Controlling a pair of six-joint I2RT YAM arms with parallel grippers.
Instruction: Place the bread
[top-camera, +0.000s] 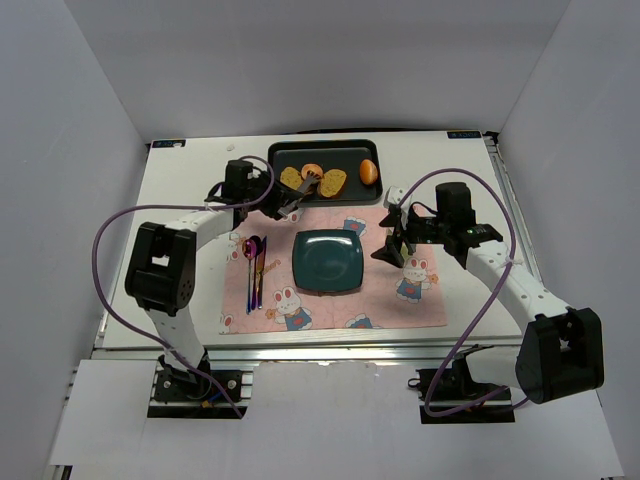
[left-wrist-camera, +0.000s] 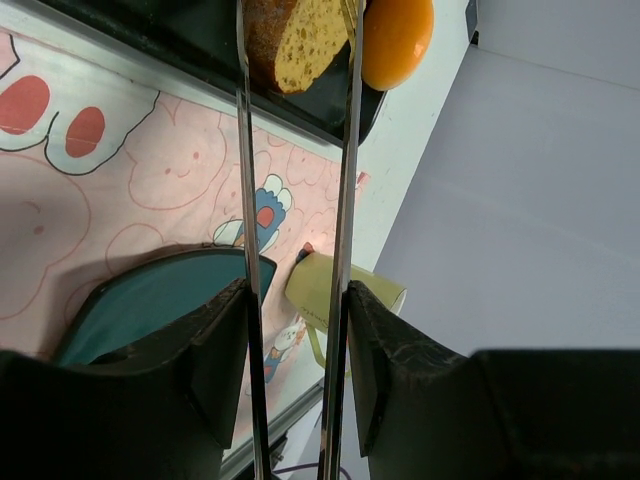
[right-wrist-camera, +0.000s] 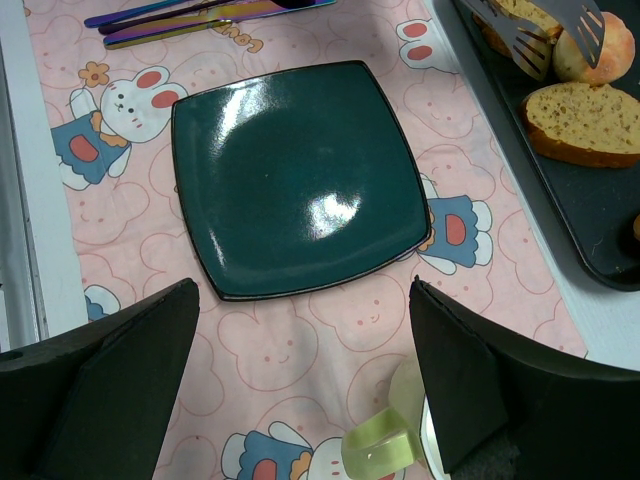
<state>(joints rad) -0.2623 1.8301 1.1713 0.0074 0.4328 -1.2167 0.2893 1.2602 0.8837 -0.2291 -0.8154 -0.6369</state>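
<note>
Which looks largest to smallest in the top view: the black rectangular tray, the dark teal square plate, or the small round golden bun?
Largest: black rectangular tray
Next: dark teal square plate
Smallest: small round golden bun

bun (top-camera: 313, 170) tight betw. toast slices (top-camera: 333, 182)

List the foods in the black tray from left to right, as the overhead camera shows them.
left toast slice → bun → right toast slice → orange egg-shaped piece
</note>
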